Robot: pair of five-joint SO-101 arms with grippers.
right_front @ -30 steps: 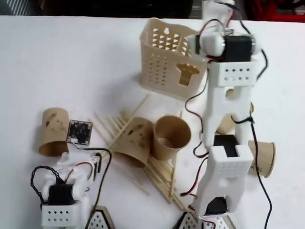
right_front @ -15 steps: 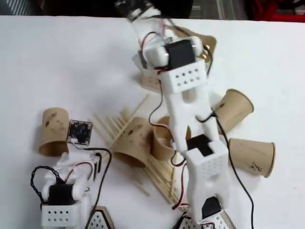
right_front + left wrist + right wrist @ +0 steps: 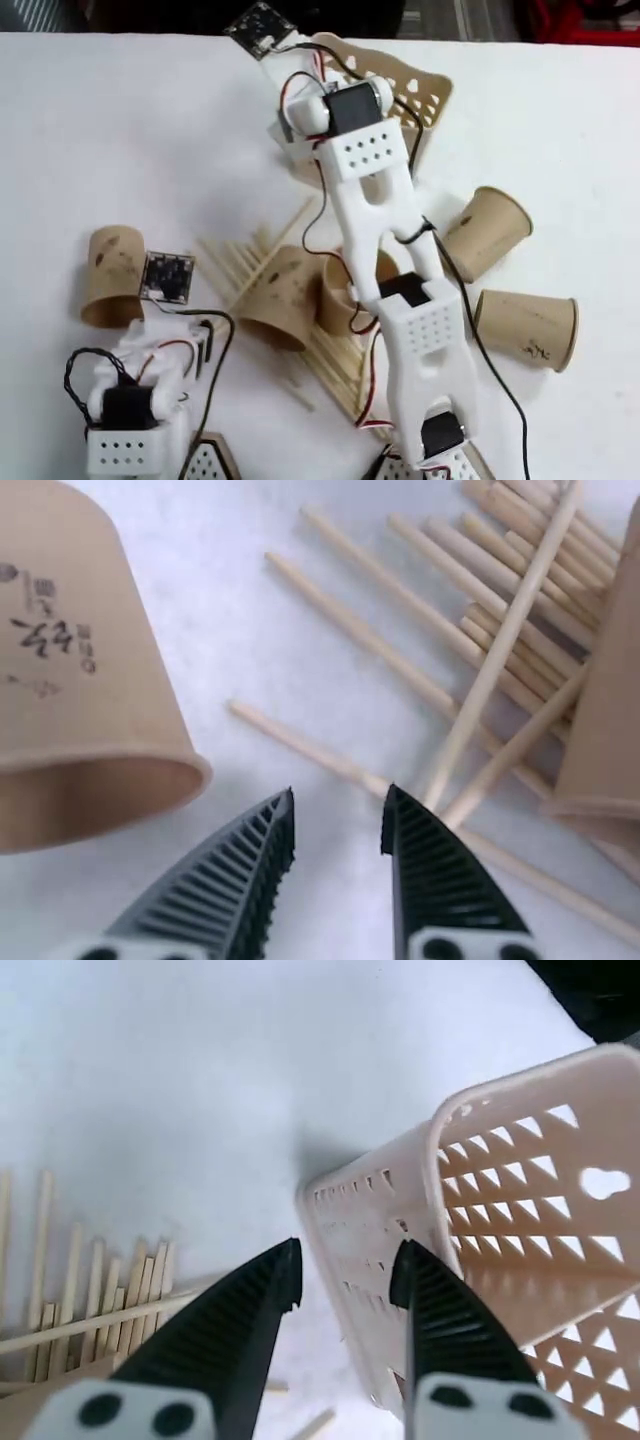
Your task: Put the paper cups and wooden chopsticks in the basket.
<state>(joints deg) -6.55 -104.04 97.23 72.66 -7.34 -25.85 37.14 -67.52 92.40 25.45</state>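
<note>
The right gripper (image 3: 345, 1260), jaws parted and empty, hangs at a corner of the cream perforated plastic basket (image 3: 520, 1220) — best steer clear of that wall. The brown paper cups (image 3: 495, 232) and thin wooden chopsticks (image 3: 500, 645) lie nearby on the white table (image 3: 120, 130).

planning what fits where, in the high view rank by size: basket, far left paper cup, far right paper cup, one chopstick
1. basket, partly behind the right arm, clearly largest
2. far left paper cup and far right paper cup: look alike, unranked
3. chopstick: long but far thinner, smallest
</note>
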